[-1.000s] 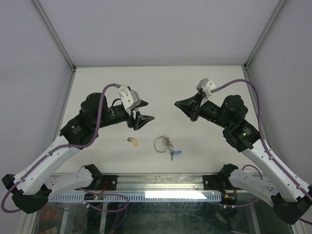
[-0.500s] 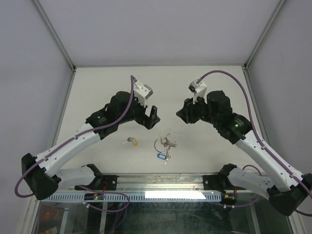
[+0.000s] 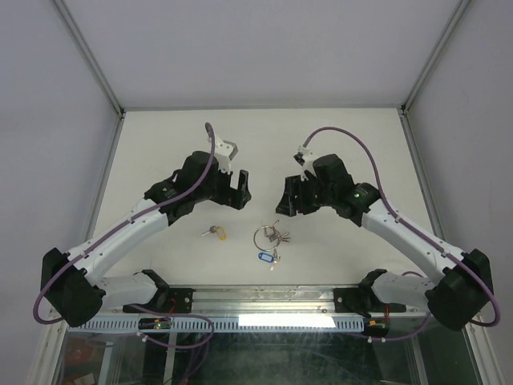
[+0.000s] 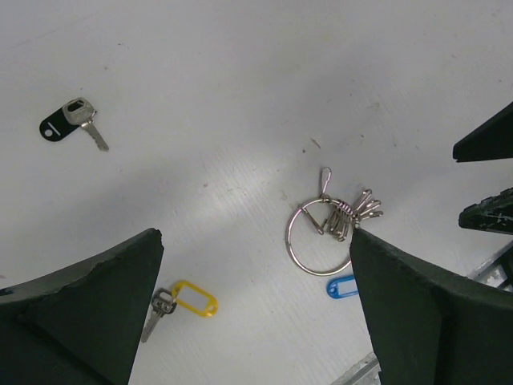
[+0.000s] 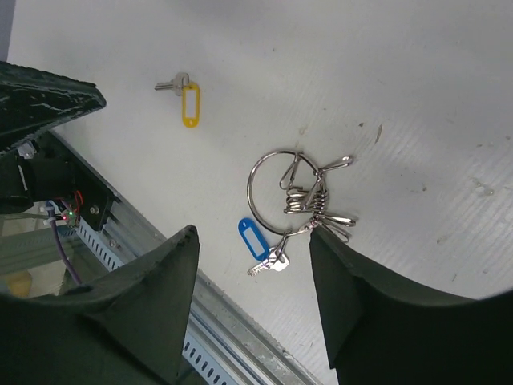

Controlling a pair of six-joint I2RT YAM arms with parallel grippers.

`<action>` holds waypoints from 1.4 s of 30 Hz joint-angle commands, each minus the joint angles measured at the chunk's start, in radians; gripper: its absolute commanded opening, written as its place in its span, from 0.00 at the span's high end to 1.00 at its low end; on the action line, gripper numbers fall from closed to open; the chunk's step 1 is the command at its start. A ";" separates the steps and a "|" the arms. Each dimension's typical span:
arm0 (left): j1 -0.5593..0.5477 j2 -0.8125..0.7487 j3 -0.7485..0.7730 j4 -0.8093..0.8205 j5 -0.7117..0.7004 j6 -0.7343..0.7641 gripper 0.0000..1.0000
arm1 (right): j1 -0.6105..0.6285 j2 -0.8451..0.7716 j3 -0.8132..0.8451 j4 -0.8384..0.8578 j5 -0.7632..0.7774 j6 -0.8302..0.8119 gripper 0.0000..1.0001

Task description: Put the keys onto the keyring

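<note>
Centrally, the keyring (image 3: 271, 236) lies on the counter (image 3: 160, 132) just below both open, empty jaws. The blue-tagged key (image 3: 264, 257) sits just under it by the counter's bottom edge, and the yellow-tagged key (image 3: 216, 233) lies to its left, with bare counter between.

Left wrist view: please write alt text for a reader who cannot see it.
A silver keyring with a bunch of small metal clips lies on a white table, framed by the dark fingers of the open left gripper. A yellow-tagged key lies apart at lower left, a blue tag shows just below the ring, and a black-tagged key lies at upper left.
</note>
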 commanded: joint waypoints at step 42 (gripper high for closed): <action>0.044 -0.223 -0.157 0.083 -0.174 -0.015 0.07 | 0.355 0.648 0.265 -0.072 0.472 0.108 0.69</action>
